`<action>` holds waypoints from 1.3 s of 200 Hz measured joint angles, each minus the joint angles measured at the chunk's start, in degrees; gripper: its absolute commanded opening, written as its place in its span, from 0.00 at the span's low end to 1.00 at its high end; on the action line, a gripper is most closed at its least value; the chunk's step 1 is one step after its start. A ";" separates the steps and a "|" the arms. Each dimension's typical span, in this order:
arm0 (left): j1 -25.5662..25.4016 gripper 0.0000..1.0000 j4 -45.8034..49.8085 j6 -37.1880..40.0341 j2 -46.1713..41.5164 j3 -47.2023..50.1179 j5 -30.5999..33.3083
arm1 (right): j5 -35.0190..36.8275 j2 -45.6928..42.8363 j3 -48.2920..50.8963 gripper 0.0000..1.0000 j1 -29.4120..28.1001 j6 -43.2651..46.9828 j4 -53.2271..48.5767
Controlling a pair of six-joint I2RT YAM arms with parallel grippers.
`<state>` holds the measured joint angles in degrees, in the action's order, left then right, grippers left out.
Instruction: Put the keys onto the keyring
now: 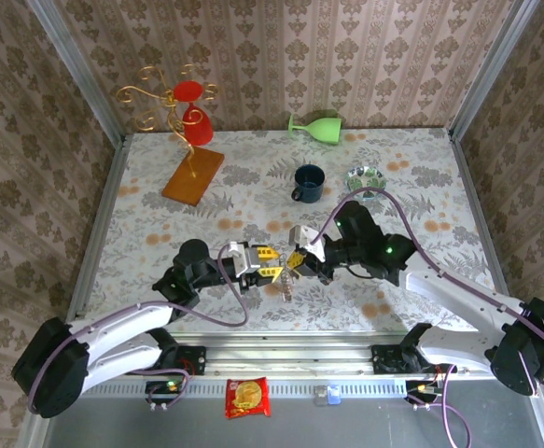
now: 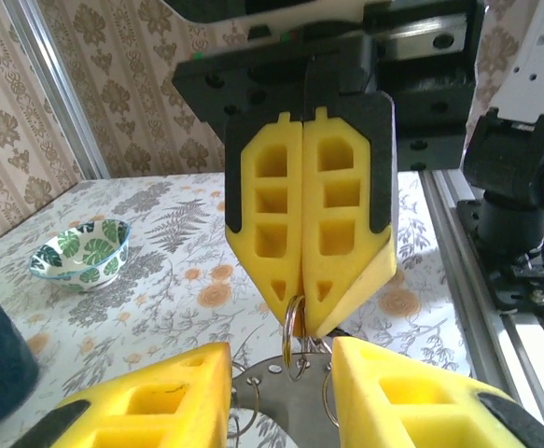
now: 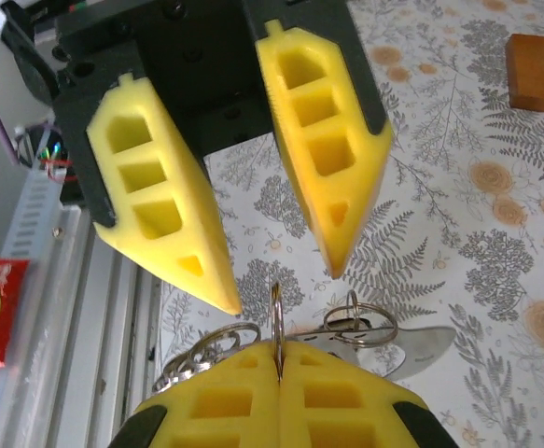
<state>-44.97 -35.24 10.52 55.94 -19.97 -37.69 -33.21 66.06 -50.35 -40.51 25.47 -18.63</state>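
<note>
My right gripper (image 3: 279, 353) is shut on a small split ring (image 3: 276, 313) that stands on edge between its pads. The same ring (image 2: 291, 338) hangs from the right gripper (image 2: 299, 322) in the left wrist view. It threads a hole in a flat silver metal plate (image 2: 290, 411) that carries several more split rings (image 3: 355, 322). My left gripper (image 2: 281, 350) is open, one finger on each side of the plate, touching nothing. From above, both grippers (image 1: 270, 266) (image 1: 295, 264) meet tip to tip at the table's front middle. The keys and the large wire keyring are hidden or out of view.
A blue mug (image 1: 309, 182) and a leaf-patterned bowl (image 1: 365, 175) stand behind the grippers. A green cup (image 1: 316, 126) lies at the back. The gold curly stand (image 1: 174, 103) on its wooden base (image 1: 193, 175) is back left. A red snack packet (image 1: 248, 397) lies below the rail.
</note>
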 measured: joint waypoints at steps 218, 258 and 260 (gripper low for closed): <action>-1.07 0.00 17.22 9.53 -0.85 -5.57 -0.07 | 11.61 5.25 -11.47 0.26 -5.68 9.79 -15.37; -1.07 0.00 14.93 9.20 -1.81 -4.81 -0.09 | 9.42 1.60 -7.06 0.27 -3.48 6.82 -11.41; -1.07 0.00 14.88 9.20 -1.81 -4.79 -0.09 | 9.38 1.60 -6.95 0.27 -3.43 6.73 -11.28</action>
<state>-46.04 -20.36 19.73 54.13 -24.75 -37.78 -23.83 67.66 -57.30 -43.94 32.21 -29.91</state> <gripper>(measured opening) 0.053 0.270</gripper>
